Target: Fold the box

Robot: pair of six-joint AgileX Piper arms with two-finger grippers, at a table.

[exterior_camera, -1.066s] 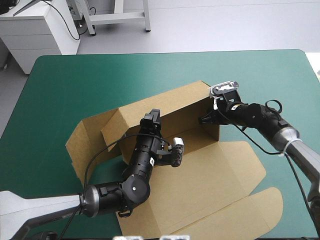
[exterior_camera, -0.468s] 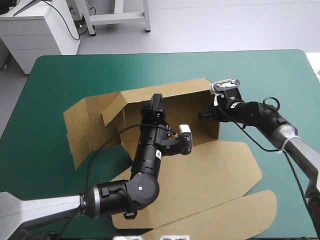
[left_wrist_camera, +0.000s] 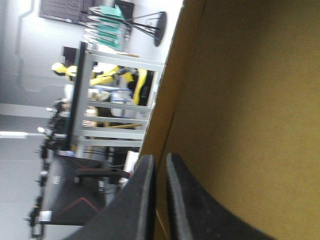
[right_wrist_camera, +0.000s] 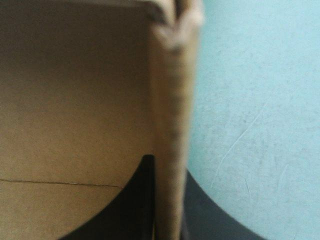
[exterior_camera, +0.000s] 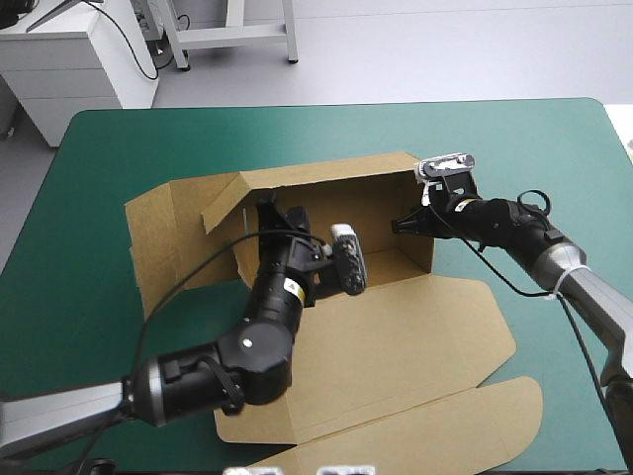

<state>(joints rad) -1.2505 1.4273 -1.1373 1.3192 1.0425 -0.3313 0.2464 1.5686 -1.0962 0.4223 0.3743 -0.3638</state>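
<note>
The brown box [exterior_camera: 415, 336] lies mid-table with its far wall [exterior_camera: 336, 193] raised and its lid flat toward the front. My left gripper [exterior_camera: 267, 210] is above the box at its left end. In the left wrist view this gripper [left_wrist_camera: 160, 160] is all but shut, with the edge of a board wall [left_wrist_camera: 240, 125] beyond the black fingers. My right gripper [exterior_camera: 401, 226] pinches the box's right end wall. The right wrist view shows that wall's [right_wrist_camera: 170, 100] edge standing between the fingers of the right gripper [right_wrist_camera: 167, 167], which is shut on it.
A wide side flap [exterior_camera: 163, 237] spreads left of the box over the teal-green cover [exterior_camera: 148, 139]. The lid's tuck flap [exterior_camera: 475, 416] reaches close to the table's front edge. Bare cover [right_wrist_camera: 250, 100] lies outside the right wall.
My left gripper has risen and all but closed. The far wall and left flaps shifted. The right gripper kept its hold.
</note>
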